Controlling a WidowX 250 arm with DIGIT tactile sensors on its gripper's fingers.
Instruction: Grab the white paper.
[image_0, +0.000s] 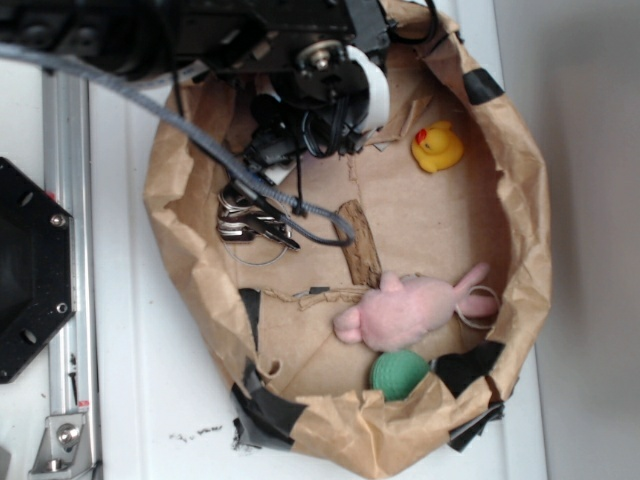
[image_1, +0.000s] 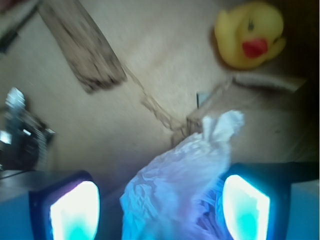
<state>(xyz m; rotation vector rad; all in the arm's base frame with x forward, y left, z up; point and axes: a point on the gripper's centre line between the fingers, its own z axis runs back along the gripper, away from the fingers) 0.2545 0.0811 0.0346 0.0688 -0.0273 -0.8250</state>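
White tabletop (image_0: 160, 400) w/ an alu rail at 9 o'clock; on it sits a brown paper bag (image_0: 520, 200), rolled down into a shallow tub and patched w/ black tape. Inside the tub: yellow rubber duck (image_0: 438, 146) at 1 o'clock, bunch of keys (image_0: 250, 222) at 9, a strip of bark-like wood (image_0: 360, 242) near centre, pink plush bunny (image_0: 415, 305) at 5 and a green ball (image_0: 400, 372) just below it, touching.

The arm hangs over the tub's 12 o'clock edge. From the exterior view the white paper is mostly hidden under the wrist; the round white bit there may be robot hardware, can't tell. Wrist cam is clearer: the white paper (image_1: 185, 185) sits between the two fingers of the gripper (image_1: 160, 205), crumpled, one twisted tip pointing up toward the duck at 1 o'clock. Jaws are apart, w/ a gap on the left side of the wad; right pad (image_1: 245, 207) is close to or touching it.

Progress, as I judge it: approach and alignment look done, grasp not yet made. Left to do: close on the wad, then lift it clear of the tub floor
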